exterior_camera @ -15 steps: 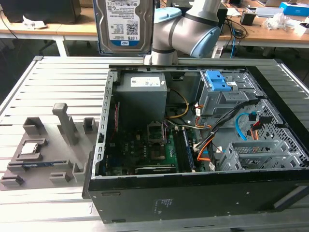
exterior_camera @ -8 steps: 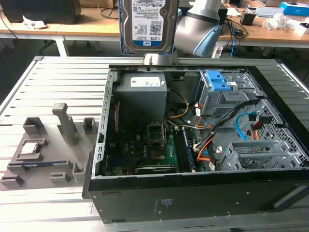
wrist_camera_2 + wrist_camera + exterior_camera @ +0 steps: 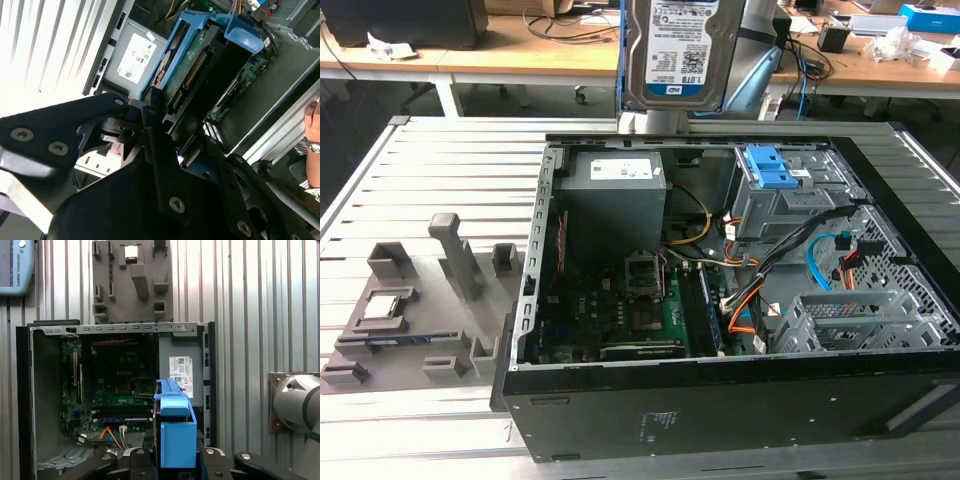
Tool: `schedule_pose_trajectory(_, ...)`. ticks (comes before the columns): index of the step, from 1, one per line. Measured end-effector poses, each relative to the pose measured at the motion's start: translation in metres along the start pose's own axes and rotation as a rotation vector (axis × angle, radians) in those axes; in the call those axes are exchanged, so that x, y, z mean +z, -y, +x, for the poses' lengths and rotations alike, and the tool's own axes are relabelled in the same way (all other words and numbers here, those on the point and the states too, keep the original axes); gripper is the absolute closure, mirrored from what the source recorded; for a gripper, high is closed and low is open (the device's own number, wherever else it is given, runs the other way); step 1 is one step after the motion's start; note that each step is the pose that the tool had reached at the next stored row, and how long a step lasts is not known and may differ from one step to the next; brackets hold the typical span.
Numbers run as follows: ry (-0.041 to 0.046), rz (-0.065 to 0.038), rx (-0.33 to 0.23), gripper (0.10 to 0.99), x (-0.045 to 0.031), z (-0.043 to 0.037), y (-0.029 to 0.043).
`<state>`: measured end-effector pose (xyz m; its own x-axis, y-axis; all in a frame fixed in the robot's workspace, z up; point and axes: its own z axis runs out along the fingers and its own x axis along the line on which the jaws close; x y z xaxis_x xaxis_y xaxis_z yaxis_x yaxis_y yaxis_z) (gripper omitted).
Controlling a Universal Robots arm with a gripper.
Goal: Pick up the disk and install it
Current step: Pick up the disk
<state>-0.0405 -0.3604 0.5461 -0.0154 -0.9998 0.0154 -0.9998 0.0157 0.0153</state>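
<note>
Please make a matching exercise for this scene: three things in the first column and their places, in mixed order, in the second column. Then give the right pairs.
Things
1. disk
2. power supply
3. processor chip

Places
A. on the grey holder beside the case
B. held by the end effector, in the air over the open case
C. inside the case, in a corner

Pairs: 1-B, 2-C, 3-A
</note>
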Motion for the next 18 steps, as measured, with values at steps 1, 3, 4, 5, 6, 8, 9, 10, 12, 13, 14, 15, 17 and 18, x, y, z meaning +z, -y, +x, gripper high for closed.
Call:
schedule_pose_trajectory(1, 0.0001, 0.000, 0.000, 0.722, 0.0000, 0.0000, 0.0020)
schedule_pose_trajectory(3, 0.0002, 0.000, 0.000, 0.722, 0.0000, 0.0000, 0.0020)
schedule_pose_trajectory(4, 0.0005, 0.000, 0.000, 0.722, 0.0000, -0.0001, 0.0022)
schedule_pose_trajectory(5, 0.0154, 0.000, 0.000, 0.722, 0.0000, 0.0008, 0.0023)
schedule_pose_trajectory(6, 0.0419, -0.001, -0.001, 0.722, 0.0001, 0.0029, 0.0023)
schedule_pose_trajectory(8, 0.0520, -0.001, -0.001, 0.722, 0.0002, 0.0044, 0.0022)
schedule_pose_trajectory(9, 0.0520, -0.001, -0.001, 0.722, 0.0002, 0.0044, 0.0022)
schedule_pose_trajectory(10, 0.0520, -0.001, -0.001, 0.722, 0.0001, 0.0044, 0.0022)
schedule_pose_trajectory(12, 0.0520, -0.001, -0.001, 0.722, 0.0001, 0.0045, 0.0023)
schedule_pose_trajectory(13, 0.0520, -0.001, -0.001, 0.722, 0.0001, 0.0046, 0.0023)
schedule_pose_trajectory(14, 0.0519, -0.001, -0.001, 0.722, 0.0001, 0.0046, 0.0023)
schedule_pose_trajectory(15, 0.0519, -0.001, -0.001, 0.722, 0.0001, 0.0046, 0.0023)
schedule_pose_trajectory(17, 0.0511, -0.001, -0.001, 0.722, 0.0002, 0.0053, 0.0023)
schedule_pose_trajectory(18, 0.0499, -0.001, -0.001, 0.722, 0.0002, 0.0057, 0.0023)
